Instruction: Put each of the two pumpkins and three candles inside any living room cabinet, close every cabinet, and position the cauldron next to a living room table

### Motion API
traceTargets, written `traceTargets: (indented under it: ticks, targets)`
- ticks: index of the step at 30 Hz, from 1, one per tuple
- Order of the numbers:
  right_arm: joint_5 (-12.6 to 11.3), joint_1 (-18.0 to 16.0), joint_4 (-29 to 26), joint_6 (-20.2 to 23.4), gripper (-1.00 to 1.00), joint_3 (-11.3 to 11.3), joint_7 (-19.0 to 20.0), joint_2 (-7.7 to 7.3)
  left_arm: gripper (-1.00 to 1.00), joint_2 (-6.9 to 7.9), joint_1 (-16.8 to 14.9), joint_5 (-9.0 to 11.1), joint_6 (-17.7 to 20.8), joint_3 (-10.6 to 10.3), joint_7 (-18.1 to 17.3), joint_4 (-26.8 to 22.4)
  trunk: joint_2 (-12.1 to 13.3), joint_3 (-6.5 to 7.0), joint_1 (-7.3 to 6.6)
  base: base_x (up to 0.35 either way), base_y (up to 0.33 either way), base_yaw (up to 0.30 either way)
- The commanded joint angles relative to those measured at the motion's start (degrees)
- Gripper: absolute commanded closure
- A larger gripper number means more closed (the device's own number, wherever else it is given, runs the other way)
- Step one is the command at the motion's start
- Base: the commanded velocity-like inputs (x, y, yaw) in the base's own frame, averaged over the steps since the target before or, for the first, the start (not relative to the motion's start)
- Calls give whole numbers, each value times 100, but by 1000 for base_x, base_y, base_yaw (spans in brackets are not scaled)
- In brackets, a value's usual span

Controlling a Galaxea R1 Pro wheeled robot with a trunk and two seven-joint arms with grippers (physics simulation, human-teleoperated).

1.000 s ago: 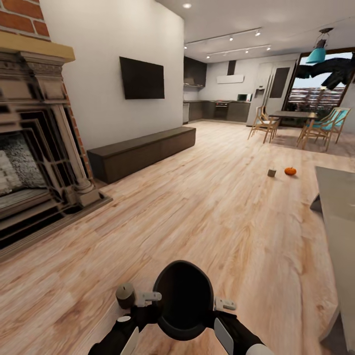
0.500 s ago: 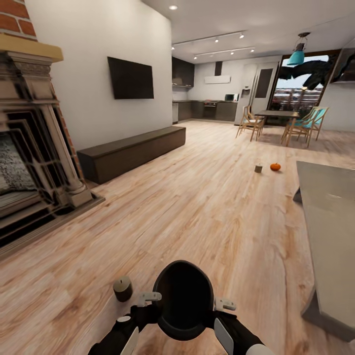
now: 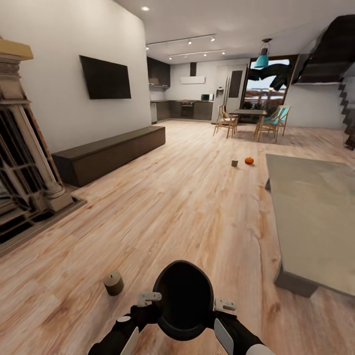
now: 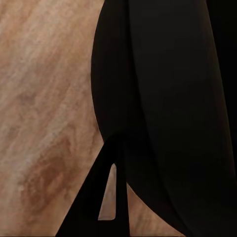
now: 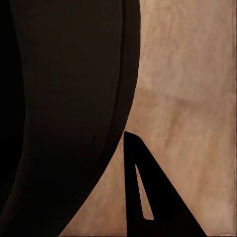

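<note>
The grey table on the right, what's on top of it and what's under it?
The table top shows bare grey surface, though its right side runs out of frame. The top covers most of the floor underneath; a dark base shows at the near corner.

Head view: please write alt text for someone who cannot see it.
A black cauldron sits between the robot's two arms over a wood floor, with a candle on the floor at its left. Farther off, a pumpkin lies beside a grey table; a long dark cabinet lines the left wall.
</note>
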Motion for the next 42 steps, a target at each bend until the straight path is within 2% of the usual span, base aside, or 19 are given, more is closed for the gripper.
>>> traceTargets:
  ticks: [1, 15, 34, 42]
  targets:
    - [44, -5, -68, -21, 100, 17, -29, -27, 100, 6, 0, 129, 39, -53, -29, -9, -3, -4, -4, -90, 27, -272]
    - [44, -5, -68, -20, 100, 17, -29, -24, 100, 6, 0, 132, 39, -53, -30, -9, -3, -4, -4, -62, 3, -273]
    - [44, -5, -68, -18, 100, 17, -29, -18, 100, 6, 0, 132, 39, -56, -30, -9, -3, -4, -4, -156, 0, -272]
    - [44, -5, -68, -18, 100, 17, -29, -19, 100, 6, 0, 132, 39, -58, -28, -9, -3, -4, -4, -281, 0, -62]
